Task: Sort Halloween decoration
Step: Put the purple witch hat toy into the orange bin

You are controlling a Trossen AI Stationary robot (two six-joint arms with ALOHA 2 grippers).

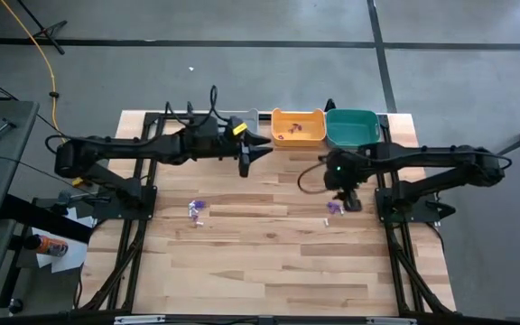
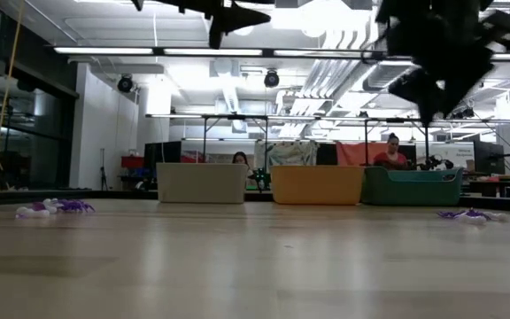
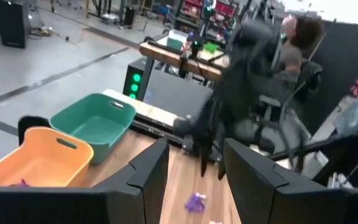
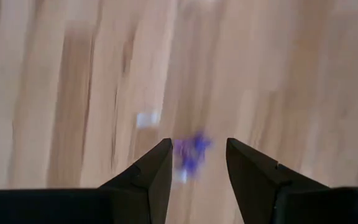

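While the right gripper (image 4: 196, 163) hangs above the wooden table (image 1: 278, 262) with its two dark fingers spread and nothing between them, a small purple trinket (image 4: 191, 152) lies on the wood directly below the gap, with a pale scrap just beside it. From overhead, this right-hand cluster of Halloween decorations (image 1: 334, 208) sits close under that gripper. A second cluster of purple pieces (image 1: 197, 209) lies well apart, toward the left side of the table.

Farther back, the left gripper (image 1: 245, 155) waits in the air near the bins, fingers parted and empty.

At the far edge stand three bins in a row: grey (image 1: 250, 120), orange (image 1: 298, 126) and teal (image 1: 351, 127). The orange bin holds a few small reddish and purple pieces.

Likely risks: the trinkets are far smaller than the fingers, so a descent slightly off centre could nudge the purple piece aside or pinch the pale scrap along with it. A weak hold could also drop it on the way to a bin.

No brand, label or writing can be read anywhere.
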